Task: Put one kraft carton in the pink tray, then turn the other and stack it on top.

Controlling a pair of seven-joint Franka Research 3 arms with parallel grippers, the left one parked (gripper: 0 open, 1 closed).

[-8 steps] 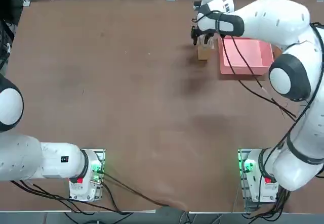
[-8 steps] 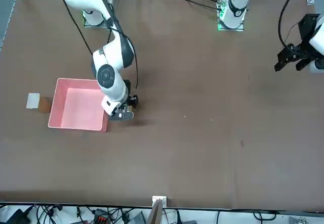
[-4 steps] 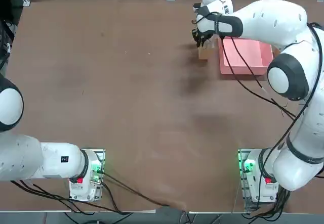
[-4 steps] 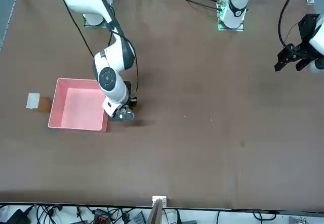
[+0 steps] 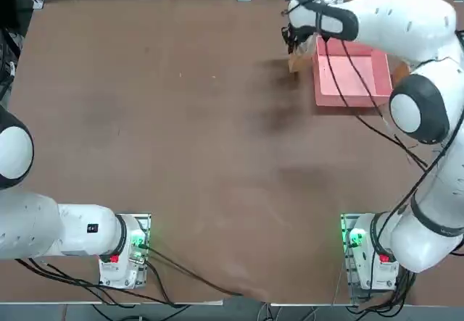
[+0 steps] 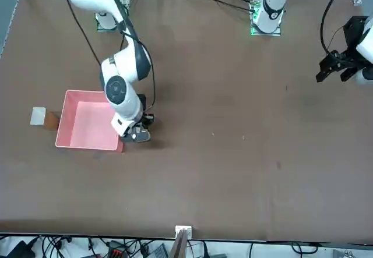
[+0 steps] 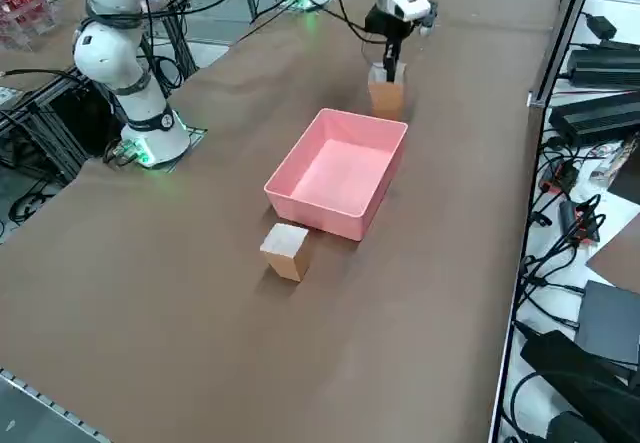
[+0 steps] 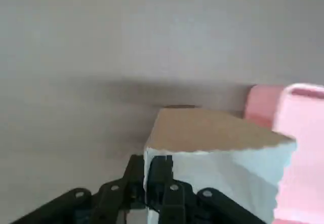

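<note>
A: Where do we stand? The right gripper point(image 7: 388, 66) sits at the first kraft carton point(image 7: 386, 94), just beside the pink tray's point(image 7: 384, 195) far wall, and the wrist view shows its fingers point(image 8: 161, 176) pinched on the carton's point(image 8: 212, 148) white upper edge. The tray is empty.

B: And the second kraft carton point(image 7: 286, 251)?

A: It lies on the table just outside the tray's opposite wall, untouched.

B: What could go wrong from here?

A: We judge the hold to be thin: the fingers grip only an edge, so the carton may pivot or slip free during the carry. We cannot tell from these views whether it has left the table.

B: Anything else?

A: The tray wall stands right next to the carton. A low sideways move could catch the wall, shove the tray, or tip the carton onto the rim.
</note>
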